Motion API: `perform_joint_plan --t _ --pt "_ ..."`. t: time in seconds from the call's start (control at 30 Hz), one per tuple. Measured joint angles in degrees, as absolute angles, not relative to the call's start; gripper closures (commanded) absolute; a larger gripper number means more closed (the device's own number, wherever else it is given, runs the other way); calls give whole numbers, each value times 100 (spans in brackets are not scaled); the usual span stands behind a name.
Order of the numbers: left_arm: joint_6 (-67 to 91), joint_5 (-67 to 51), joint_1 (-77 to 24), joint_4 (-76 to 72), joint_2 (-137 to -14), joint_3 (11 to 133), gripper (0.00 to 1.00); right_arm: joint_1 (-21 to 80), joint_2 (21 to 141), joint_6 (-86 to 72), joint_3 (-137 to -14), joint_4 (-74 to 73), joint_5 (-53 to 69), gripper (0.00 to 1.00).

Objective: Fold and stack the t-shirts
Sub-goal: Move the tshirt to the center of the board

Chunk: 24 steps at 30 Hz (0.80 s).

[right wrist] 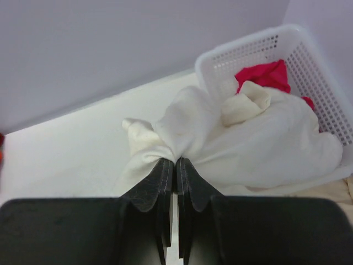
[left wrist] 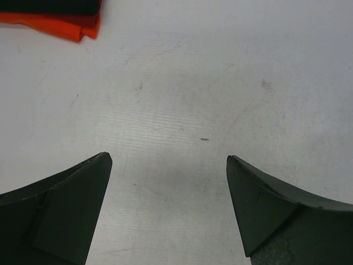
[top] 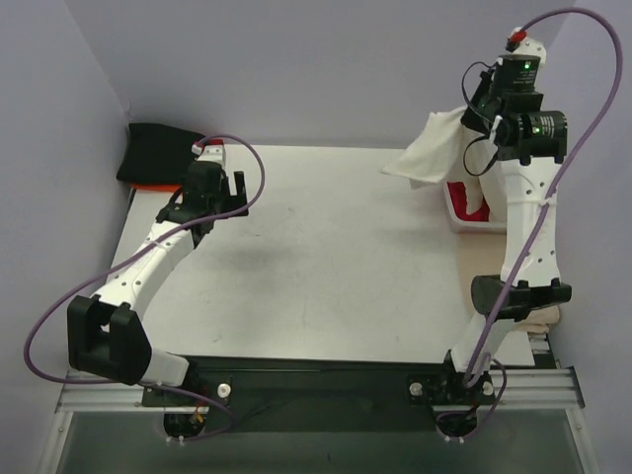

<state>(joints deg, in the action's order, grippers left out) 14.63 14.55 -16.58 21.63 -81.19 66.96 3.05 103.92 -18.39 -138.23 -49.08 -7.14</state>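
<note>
right hand (right wrist: pixel 176 161): we see the fingers pressed together, pinching a bunched fold of the cream-white t-shirt (right wrist: pixel 265 138); the hand is raised over the far right corner.
cream-white t-shirt: hangs from that pinch, lifted. Its lower part drapes over the left rim of the basket (right wrist: pixel 325 88) and lies inside it, and a crumpled tail reaches towards the tabletop (top: pixel 326 257) just left of the basket.
crimson t-shirt (right wrist: pixel 265 74): in the basket, behind and under the cream cloth, with only a lump showing.
basket: white lattice, at the far right edge of the tabletop.
left hand (left wrist: pixel 169 157): fingers spread wide, gripping nothing, pointing down at bare tabletop near the far left corner.
black t-shirt (top: pixel 158 148): folded at the far left corner, lying on top of the orange-red t-shirt (left wrist: pixel 49 25).
orange-red t-shirt: we see only its near edge sticking out under the black one; it is near the left hand but not touching it.
</note>
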Motion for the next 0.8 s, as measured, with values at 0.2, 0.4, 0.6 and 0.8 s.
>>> perform_joint_plan --t 0.2,0.4,0.6,0.8 --pt "1496 1481 -1686 2163 -8101 6696 2 1350 9793 -1393 -14011 -4899 -770 100" --pt "1535 1518 -1686 2163 -8025 6696 3 3221 9500 -674 -14016 -4668 -1063 100" --pt "1621 1520 -1686 2165 -7959 6696 3 4466 9312 -84 -14003 -4202 -1444 100" --pt "1656 1590 -1686 2152 -7797 6578 3 4567 9050 333 -13384 -3647 -2187 100"
